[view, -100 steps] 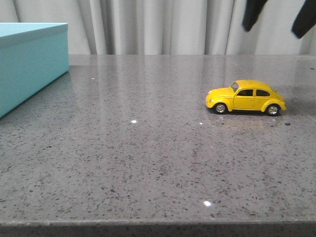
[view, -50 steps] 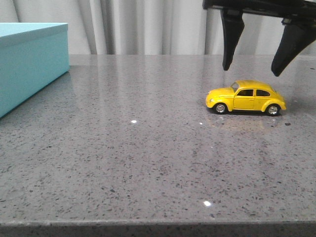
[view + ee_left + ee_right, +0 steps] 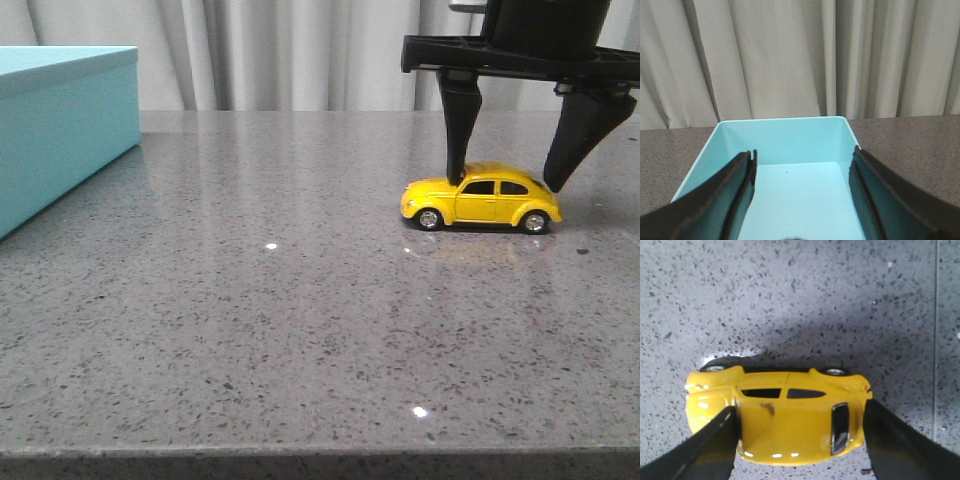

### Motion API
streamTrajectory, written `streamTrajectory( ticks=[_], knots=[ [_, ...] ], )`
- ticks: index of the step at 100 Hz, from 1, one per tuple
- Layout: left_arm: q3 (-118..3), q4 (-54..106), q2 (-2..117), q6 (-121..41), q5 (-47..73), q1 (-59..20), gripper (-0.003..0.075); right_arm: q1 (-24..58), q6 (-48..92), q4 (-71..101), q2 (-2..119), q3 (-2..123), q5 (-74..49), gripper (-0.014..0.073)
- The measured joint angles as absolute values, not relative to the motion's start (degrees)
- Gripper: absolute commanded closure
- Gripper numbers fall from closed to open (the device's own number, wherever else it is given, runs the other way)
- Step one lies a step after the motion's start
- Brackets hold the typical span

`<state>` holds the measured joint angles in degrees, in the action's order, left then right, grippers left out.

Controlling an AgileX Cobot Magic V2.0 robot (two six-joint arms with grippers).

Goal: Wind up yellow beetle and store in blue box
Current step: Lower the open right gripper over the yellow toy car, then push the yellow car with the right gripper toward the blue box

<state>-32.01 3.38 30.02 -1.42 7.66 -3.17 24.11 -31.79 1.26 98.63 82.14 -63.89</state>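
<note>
The yellow beetle (image 3: 480,205) stands on its wheels on the grey table, right of centre, nose pointing left. My right gripper (image 3: 505,185) has come down over it, open, straddling it lengthwise. One finger (image 3: 459,150) rests at the windscreen and the other is against the rear. In the right wrist view the beetle (image 3: 790,427) fills the gap of the gripper (image 3: 800,407), with both fingers touching it. The blue box (image 3: 60,130) sits at the far left. The left wrist view looks into the box's bare interior past its wall (image 3: 785,140), with my left gripper (image 3: 802,200) open above it.
Pale curtains (image 3: 300,50) hang behind the speckled grey tabletop (image 3: 280,320). The table's front edge runs along the bottom of the front view.
My right gripper dropped from above the table down onto the beetle. The beetle shifted slightly to the left. The box has not moved.
</note>
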Motion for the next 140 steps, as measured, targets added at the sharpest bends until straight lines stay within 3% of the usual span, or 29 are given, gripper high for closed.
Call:
streamTrajectory(
  ticks=[94,140],
  knots=[
    [-32.01,3.38,30.02,-1.42,7.56,-3.17,0.031,19.37,-31.67,-14.61,98.17,82.49,-69.69,0.0064],
    [-32.01,3.38,30.02,-1.42,7.56,-3.17,0.031,25.37,-31.24,-14.61,78.08,82.28,-67.06,0.0064]
  ],
)
